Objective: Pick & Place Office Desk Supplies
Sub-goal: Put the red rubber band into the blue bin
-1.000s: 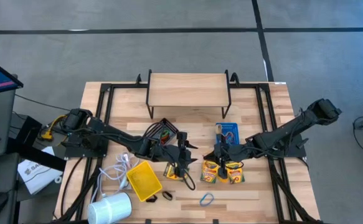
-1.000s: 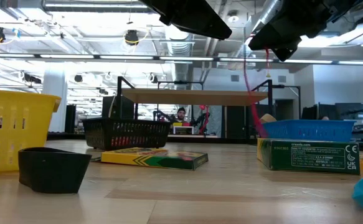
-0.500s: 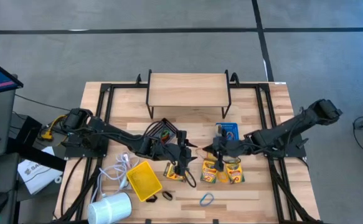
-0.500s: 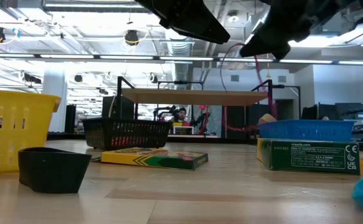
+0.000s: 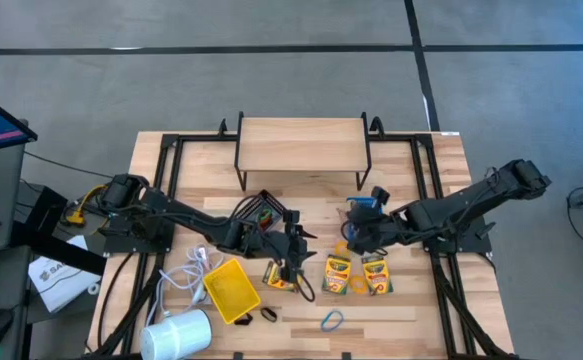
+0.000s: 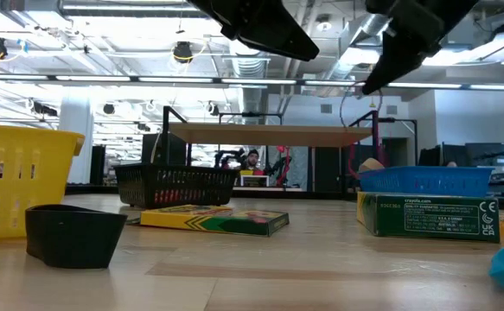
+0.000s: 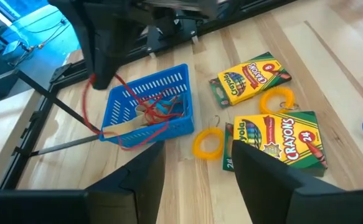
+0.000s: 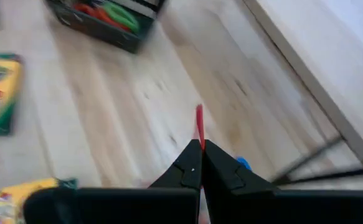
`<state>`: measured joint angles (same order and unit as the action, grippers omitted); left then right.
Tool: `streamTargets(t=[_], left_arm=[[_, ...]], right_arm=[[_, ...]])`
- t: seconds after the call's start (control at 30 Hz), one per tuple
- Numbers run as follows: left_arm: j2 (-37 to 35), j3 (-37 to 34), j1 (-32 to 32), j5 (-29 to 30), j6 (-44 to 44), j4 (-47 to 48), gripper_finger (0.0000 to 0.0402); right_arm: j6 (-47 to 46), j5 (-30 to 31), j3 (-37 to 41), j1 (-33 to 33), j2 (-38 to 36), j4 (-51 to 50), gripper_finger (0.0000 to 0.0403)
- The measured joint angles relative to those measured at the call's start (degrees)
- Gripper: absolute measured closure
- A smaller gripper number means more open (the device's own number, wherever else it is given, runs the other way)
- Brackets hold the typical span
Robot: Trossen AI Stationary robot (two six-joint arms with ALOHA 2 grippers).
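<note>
The right end effector [image 8: 198,163] is pinched closed on a red rubber band [image 7: 116,102], holding it above the blue bin [image 7: 149,109] near the middle of the desk [image 5: 401,300]; the band hangs in a long loop down past the bin's left wall, and more bands lie inside the bin. Just in front of that bin, two yellow rubber-band rings [image 7: 208,142] lie on the wood, one between a pair of crayon boxes [image 5: 355,274] that lie flat side by side. The left end effector [image 5: 293,262] hovers over a third crayon box [image 5: 278,276] lying flat to the left of that pair, its fingers [image 7: 265,163] spread apart with nothing between them. Behind it sits a black bin [image 5: 258,211] holding red and green bands, and to its front left a yellow bin [image 5: 231,290] stands tilted against a white coiled cable [image 5: 186,275]. A white cylinder [image 5: 178,334] lies at the desk's front left corner. A small dark clip [image 5: 268,314] rests just beside the yellow bin, and a blue rubber-band ring [image 5: 331,320] lies alone near the front edge. A wooden shelf [image 5: 302,144] on a black frame stands at the back of the desk.
</note>
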<state>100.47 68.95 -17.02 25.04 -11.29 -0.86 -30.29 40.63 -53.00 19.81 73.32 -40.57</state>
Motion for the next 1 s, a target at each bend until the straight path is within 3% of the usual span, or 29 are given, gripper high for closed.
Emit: streamTargets(t=[0.47,0.73,1.0], left_arm=[[0.0,0.0,0.0,0.0,0.0,0.0,0.0227],[0.0,0.0,0.0,0.0,0.0,0.0,0.0230],[0.0,0.0,0.0,0.0,0.0,0.0,0.0230]], right_arm=[[-22.5,6.2,-0.3,0.4,-1.6,-24.8,0.0403],[-25.6,8.4,-0.3,3.4,-8.3,-26.5,0.0403],[-28.1,8.0,-0.2,6.4,-7.3,-26.3,0.0403]])
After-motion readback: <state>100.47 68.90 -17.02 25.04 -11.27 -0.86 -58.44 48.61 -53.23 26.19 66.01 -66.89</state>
